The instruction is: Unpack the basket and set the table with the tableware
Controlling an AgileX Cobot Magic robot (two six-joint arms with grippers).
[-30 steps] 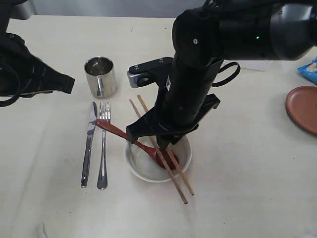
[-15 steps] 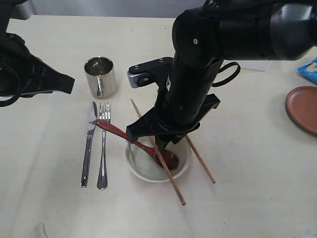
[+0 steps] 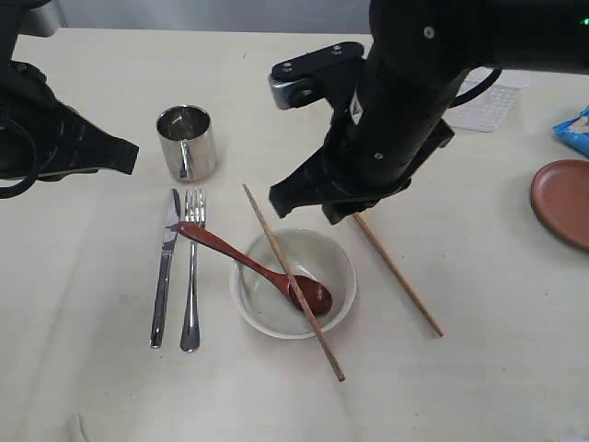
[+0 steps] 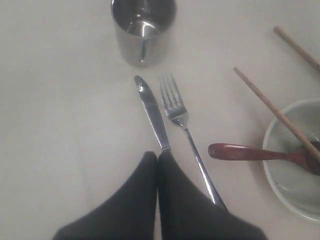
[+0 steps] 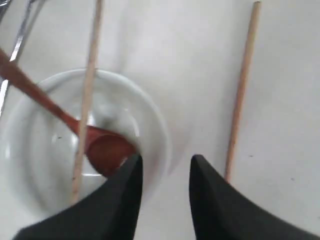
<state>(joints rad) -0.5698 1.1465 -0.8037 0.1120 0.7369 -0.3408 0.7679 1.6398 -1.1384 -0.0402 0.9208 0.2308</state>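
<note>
The cream bowl (image 3: 342,276) stands on the pale table (image 3: 479,368) with the reddish wooden spoon (image 3: 221,247) leaning in it. One chopstick (image 3: 267,232) lies across the bowl; the other chopstick (image 3: 400,276) lies flat to its right. Knife (image 3: 166,262), fork (image 3: 191,276) and steel mug (image 3: 187,143) sit to the left. The brown plate (image 3: 563,201) is at the right edge. My right gripper (image 5: 165,162) hangs open and empty over the bowl's rim (image 5: 156,120). My left gripper (image 4: 157,156) is shut with nothing in it, above the knife (image 4: 152,112).
A corner of the white lattice basket (image 3: 488,109) shows behind the right arm. A blue snack bag (image 3: 575,129) lies at the far right edge above the plate. The left arm (image 3: 55,138) hovers at the left edge beside the mug.
One chopstick went from resting across the bowl to lying on the table right of it. My right gripper let go of it, rose and moved back to the right.
</note>
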